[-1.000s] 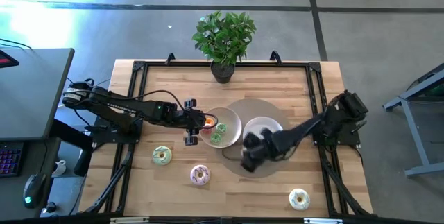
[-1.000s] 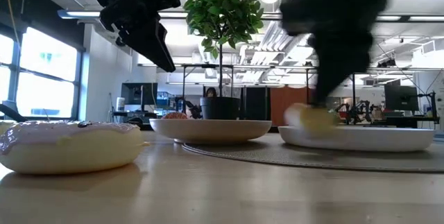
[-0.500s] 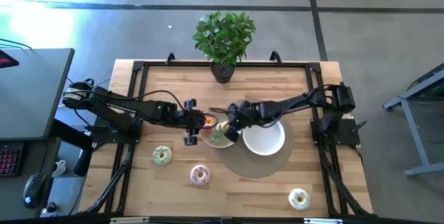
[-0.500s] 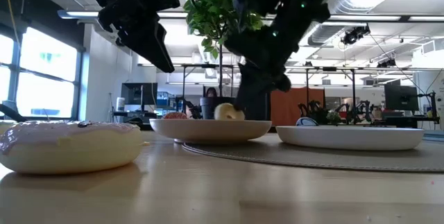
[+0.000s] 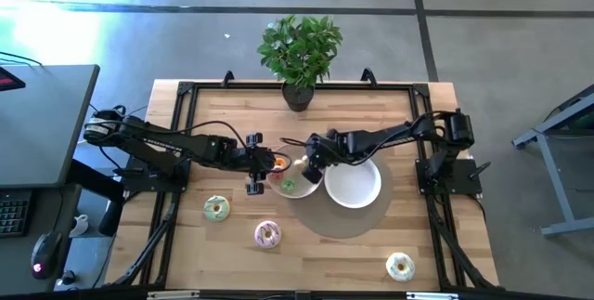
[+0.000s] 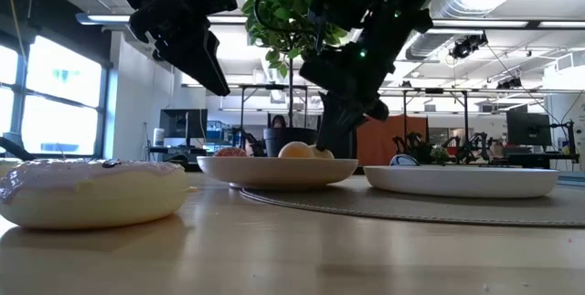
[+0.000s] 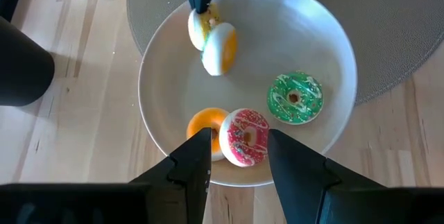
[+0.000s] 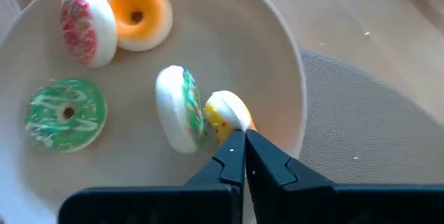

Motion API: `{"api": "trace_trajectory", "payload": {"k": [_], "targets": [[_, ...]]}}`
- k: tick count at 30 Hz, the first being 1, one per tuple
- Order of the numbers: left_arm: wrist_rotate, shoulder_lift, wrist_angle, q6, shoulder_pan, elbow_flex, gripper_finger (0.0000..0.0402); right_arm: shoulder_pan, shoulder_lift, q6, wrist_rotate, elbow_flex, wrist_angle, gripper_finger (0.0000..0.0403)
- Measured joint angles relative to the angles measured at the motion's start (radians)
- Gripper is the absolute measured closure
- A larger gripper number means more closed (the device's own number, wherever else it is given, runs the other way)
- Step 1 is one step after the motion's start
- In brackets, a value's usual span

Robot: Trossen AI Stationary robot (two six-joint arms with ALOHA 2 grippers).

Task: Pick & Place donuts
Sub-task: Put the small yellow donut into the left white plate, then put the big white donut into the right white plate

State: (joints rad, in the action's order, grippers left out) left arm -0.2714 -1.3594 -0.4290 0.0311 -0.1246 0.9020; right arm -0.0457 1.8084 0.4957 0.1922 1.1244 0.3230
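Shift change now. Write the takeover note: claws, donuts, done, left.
Right claw: over the left plate, tips together at the yellow donut; a grip cannot be confirmed.
Left claw: open above the same plate, holding nothing.
Done: five donuts in that plate, including green, orange and pink-red.
Left: three donuts on the table. The right plate holds none.

From overhead, the donuts in the left plate (image 5: 293, 177) are partly hidden under the two claws, but the green and orange ones can be told apart. At desk level that plate's rim (image 6: 277, 169) hides all but the tops of the donuts inside. A large pale donut (image 6: 91, 191) near the front edge of the desk is cut off by the picture's side. On the right wrist camera, the right claw (image 8: 243, 156) covers part of the yellow donut (image 8: 223, 116).
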Motion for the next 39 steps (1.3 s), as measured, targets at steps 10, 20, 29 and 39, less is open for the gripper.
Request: {"api": "trace_trajectory", "payload": {"k": [10, 20, 29, 39], "targets": [[0.0, 0.0, 0.002, 0.0, 0.0, 0.0, 0.0263, 0.007, 0.0, -0.012, -0.014, 0.0, 0.002, 0.032], [0.0, 0.0, 0.008, 0.0, 0.0, 0.0, 0.0263, -0.001, 0.0, -0.117, 0.114, 0.0, -0.001, 0.0273], [0.0, 0.0, 0.008, 0.0, 0.0, 0.0, 0.0263, 0.027, -0.049, -0.078, -0.107, 0.0, -0.017, 0.0273], [0.054, 0.0, 0.01, 0.002, 0.0, 0.0, 0.0263, 0.247, -0.157, 0.185, -0.305, 0.001, 0.197, 0.0272]]}}
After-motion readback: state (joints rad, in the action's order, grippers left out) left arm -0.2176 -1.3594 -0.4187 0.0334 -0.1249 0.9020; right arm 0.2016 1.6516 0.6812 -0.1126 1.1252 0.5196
